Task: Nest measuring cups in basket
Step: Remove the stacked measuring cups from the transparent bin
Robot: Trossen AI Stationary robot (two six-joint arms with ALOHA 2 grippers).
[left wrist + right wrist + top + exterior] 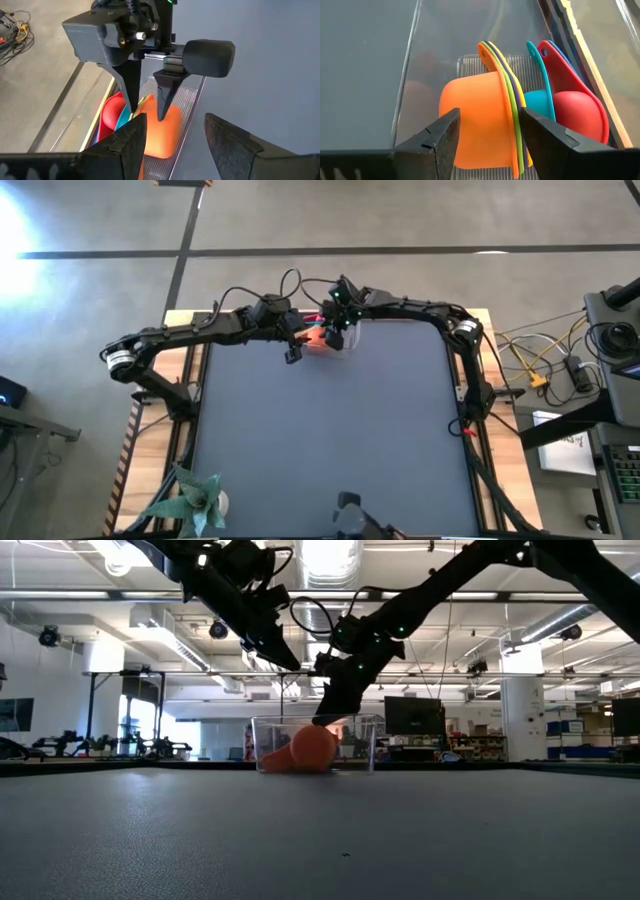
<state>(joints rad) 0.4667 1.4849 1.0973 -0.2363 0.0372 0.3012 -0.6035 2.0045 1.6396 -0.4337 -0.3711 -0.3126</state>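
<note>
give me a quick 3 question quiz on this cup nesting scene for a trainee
1. True or false: the basket sits at the table's far edge, by the arms' reach.
2. Which claw is lowered into the basket around the orange cup? A) left claw B) right claw
3. Fill in: beside the orange stack, a light blue cup sits in the ____ cup.

Key: 1 true. 2 B: the right claw is open around it; the left claw is open nearby. 3 red.

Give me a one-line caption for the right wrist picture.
Open right gripper poised around an orange cup nested with others, beside teal and red cups in the clear basket.
</note>
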